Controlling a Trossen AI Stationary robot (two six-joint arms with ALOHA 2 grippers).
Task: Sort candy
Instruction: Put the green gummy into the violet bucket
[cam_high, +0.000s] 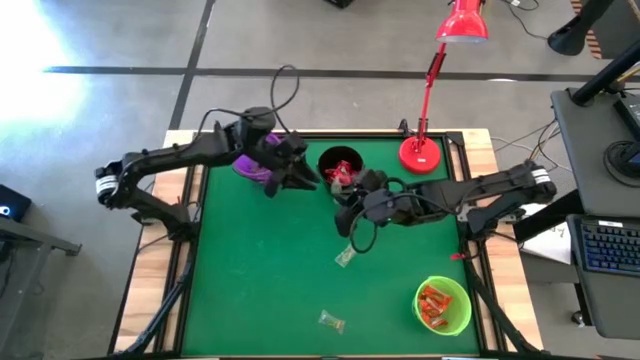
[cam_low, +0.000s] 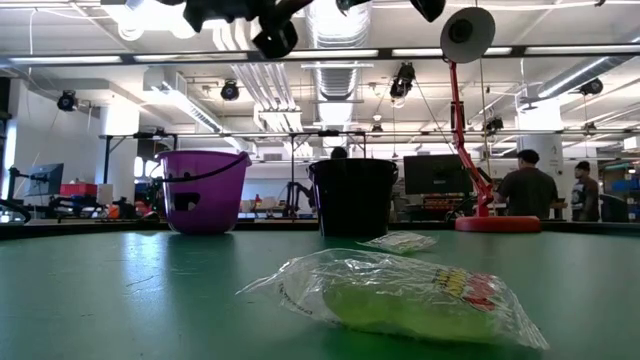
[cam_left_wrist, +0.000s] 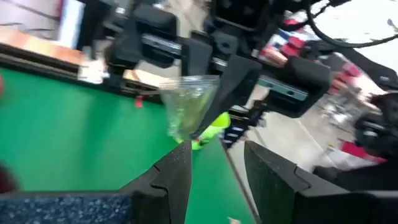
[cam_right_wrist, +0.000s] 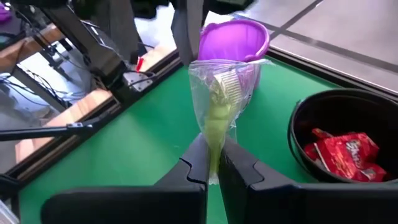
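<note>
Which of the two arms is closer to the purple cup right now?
The left. Its gripper sits right beside the purple cup; the right gripper, shut on a pale green candy, is farther off, past the black cup.

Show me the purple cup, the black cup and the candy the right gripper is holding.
purple cup (cam_right_wrist: 233, 38): right wrist view, inner wall.
black cup (cam_right_wrist: 323, 109): right wrist view, inner wall.
pale green candy (cam_right_wrist: 219, 115): right wrist view, wrapper's middle.

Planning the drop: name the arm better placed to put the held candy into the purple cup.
Right. The right hand is shut on the pale green candy, purple cup just ahead; left hand open, empty.
</note>
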